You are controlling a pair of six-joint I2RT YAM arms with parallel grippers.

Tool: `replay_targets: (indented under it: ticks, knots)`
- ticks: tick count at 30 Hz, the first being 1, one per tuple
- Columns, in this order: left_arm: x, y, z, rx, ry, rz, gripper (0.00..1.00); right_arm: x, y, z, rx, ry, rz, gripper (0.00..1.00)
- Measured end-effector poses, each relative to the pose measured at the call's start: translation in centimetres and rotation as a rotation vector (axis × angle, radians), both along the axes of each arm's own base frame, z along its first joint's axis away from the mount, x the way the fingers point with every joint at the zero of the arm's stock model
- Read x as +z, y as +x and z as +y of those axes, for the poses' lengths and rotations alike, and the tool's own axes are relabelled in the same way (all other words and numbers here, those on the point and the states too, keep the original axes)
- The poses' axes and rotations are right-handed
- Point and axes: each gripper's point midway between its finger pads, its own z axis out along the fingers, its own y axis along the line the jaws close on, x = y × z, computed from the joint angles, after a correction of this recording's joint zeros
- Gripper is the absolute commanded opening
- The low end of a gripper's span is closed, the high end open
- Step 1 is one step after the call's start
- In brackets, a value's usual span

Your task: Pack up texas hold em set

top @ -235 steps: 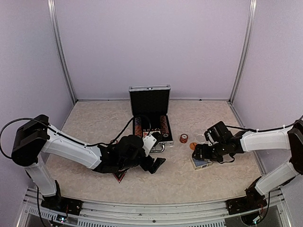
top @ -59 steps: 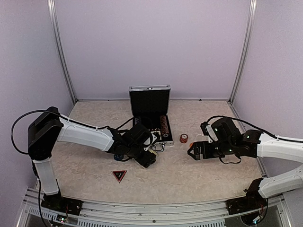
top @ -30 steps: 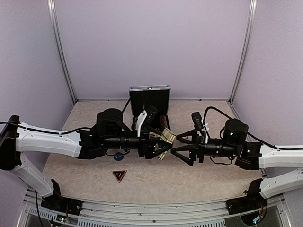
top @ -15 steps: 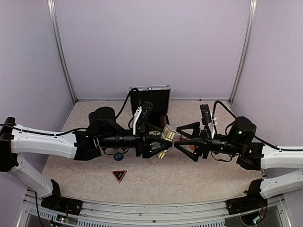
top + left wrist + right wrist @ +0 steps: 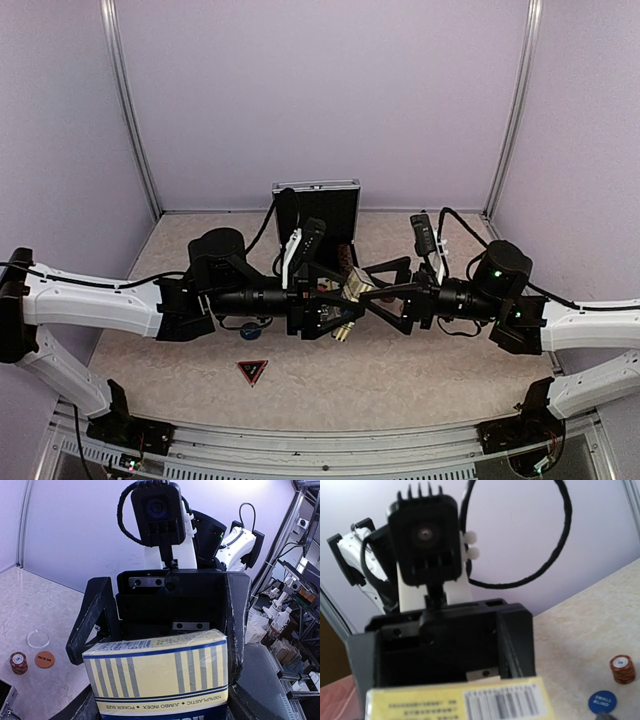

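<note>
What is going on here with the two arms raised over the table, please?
A handover looks to be under way in mid-air. The left pincer grips a yellow and blue card deck and holds it out to the right pincer, whose open jaws flank the deck but have not closed on it. The silver case stands open behind them, and a red triangle lies on the table in front.

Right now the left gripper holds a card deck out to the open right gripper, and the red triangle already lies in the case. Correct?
No. The red triangle lies on the table, not in the case, as the top external view shows. The rest holds: left gripper holding the card deck, right gripper open.
</note>
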Motion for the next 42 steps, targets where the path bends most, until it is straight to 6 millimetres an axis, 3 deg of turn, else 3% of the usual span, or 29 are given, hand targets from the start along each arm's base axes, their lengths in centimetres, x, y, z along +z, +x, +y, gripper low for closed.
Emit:
replay_targets:
  ticks: [7, 13, 18, 26, 31, 35, 42]
  knots:
    - [0.0, -0.2, -0.1, -0.005, 0.0, -0.003, 0.73, 0.2, -0.2, 0.8, 0.047, 0.021, 0.036, 1.0]
    - [0.0, -0.3, -0.1, -0.009, 0.001, -0.005, 0.73, 0.4, -0.5, 1.3, 0.085, 0.036, 0.047, 0.94]
    - [0.0, -0.3, -0.1, -0.01, 0.001, -0.005, 0.74, 0.6, -0.7, 1.5, 0.111, 0.056, 0.053, 0.84]
    - [0.1, -0.4, 0.0, -0.012, -0.003, -0.005, 0.78, 0.7, -0.7, 1.6, 0.118, 0.064, 0.05, 0.56]
    - [0.1, -0.5, 0.1, -0.014, -0.003, -0.004, 0.86, 0.7, -0.6, 1.7, 0.119, 0.063, 0.043, 0.53]
    - [0.2, -0.6, 0.1, -0.02, -0.006, -0.003, 0.98, 0.6, -0.4, 1.7, 0.111, 0.058, 0.034, 0.53]
    - [0.7, -0.1, 0.4, 0.022, -0.018, -0.001, 0.99, 1.1, 0.4, 2.1, 0.061, -0.019, -0.013, 0.53]
